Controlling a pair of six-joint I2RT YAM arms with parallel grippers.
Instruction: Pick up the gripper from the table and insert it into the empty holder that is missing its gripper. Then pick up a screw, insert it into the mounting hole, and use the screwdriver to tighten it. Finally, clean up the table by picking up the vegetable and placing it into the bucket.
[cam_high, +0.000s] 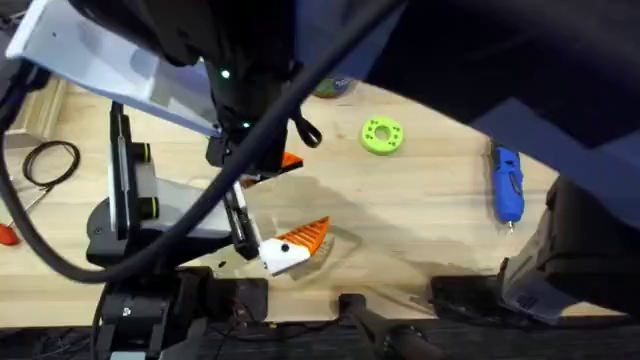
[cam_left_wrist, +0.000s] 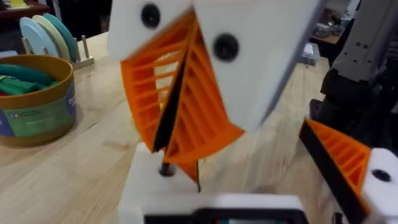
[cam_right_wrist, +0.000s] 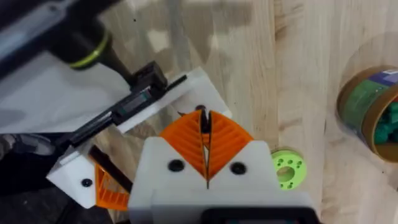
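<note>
My left gripper (cam_high: 272, 212) lies low over the table (cam_high: 420, 220) and stands open. Its near finger carries an orange ribbed tip (cam_left_wrist: 339, 155). Its far finger is the white holder (cam_left_wrist: 152, 183), with a dark mounting hole. My right gripper (cam_right_wrist: 205, 115) reaches across from above, shut, its tips pressed onto that holder. A small dark screw (cam_right_wrist: 202, 111) shows pinched at the tips. The blue screwdriver (cam_high: 507, 185) lies on the right of the table. The bucket (cam_left_wrist: 37, 102) stands at the back with green pieces inside. The loose gripper sits in the white holder, and the vegetable is out of view.
A green disc (cam_high: 382, 135) lies between the bucket and the screwdriver. A black cable loop (cam_high: 50, 160) and a red tool handle (cam_high: 6, 235) lie at the far left. A rack of discs (cam_left_wrist: 46, 37) stands behind the bucket. The right arm hangs dark and large under the overhead camera.
</note>
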